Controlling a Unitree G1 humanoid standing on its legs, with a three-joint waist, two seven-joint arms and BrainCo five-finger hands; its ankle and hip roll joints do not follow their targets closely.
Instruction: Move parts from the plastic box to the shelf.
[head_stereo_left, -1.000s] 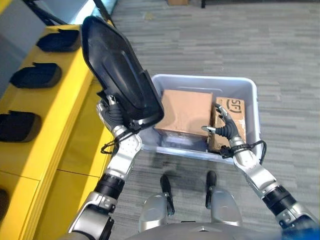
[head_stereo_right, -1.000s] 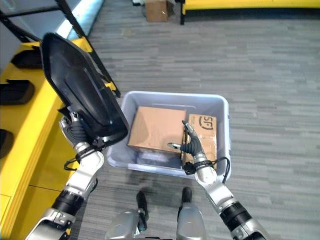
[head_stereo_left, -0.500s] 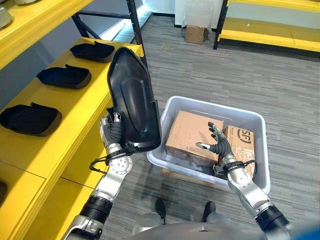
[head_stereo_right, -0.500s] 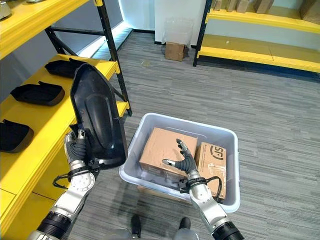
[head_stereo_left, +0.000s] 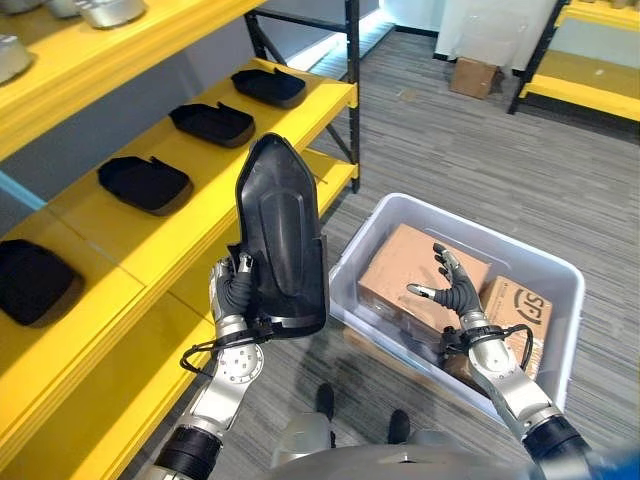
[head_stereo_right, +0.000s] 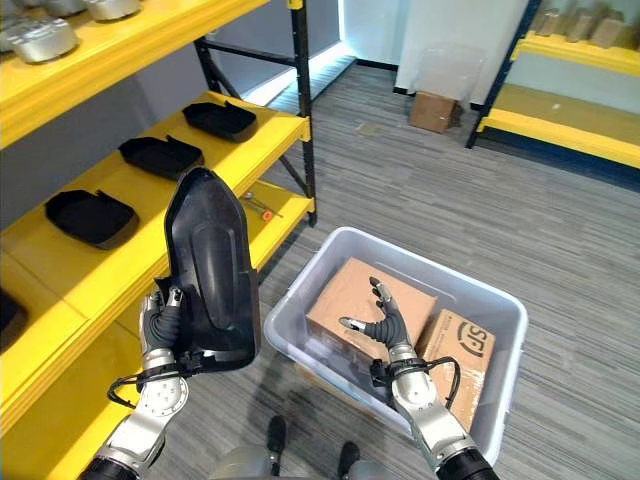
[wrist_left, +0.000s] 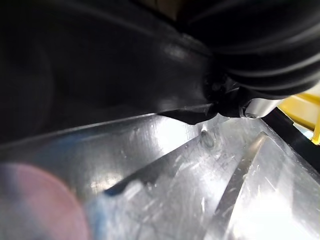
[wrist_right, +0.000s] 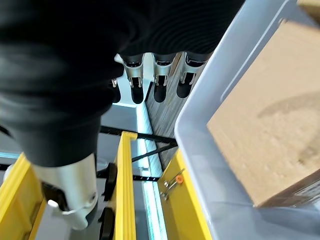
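1. Left hand (head_stereo_left: 232, 293): fingers curled round the near edge of the black moulded part (head_stereo_left: 282, 235), which it holds roughly level, pointed end away from the robot.
2. Part position: lifted clear of the plastic box (head_stereo_left: 560, 275), between the box's near-left corner and the front edge of the yellow shelf (head_stereo_left: 190, 225).
3. Governing relation: the shelf lies to the robot's left of the held part; the left hand is nearer to it. Bare shelf surface shows between the matching black parts (head_stereo_left: 145, 182) lying in a row, the likely place to set it.
4. Right hand (head_stereo_left: 455, 292): fingers spread and relaxed, holding nothing, over the cardboard boxes (head_stereo_left: 405, 275) inside the plastic box.
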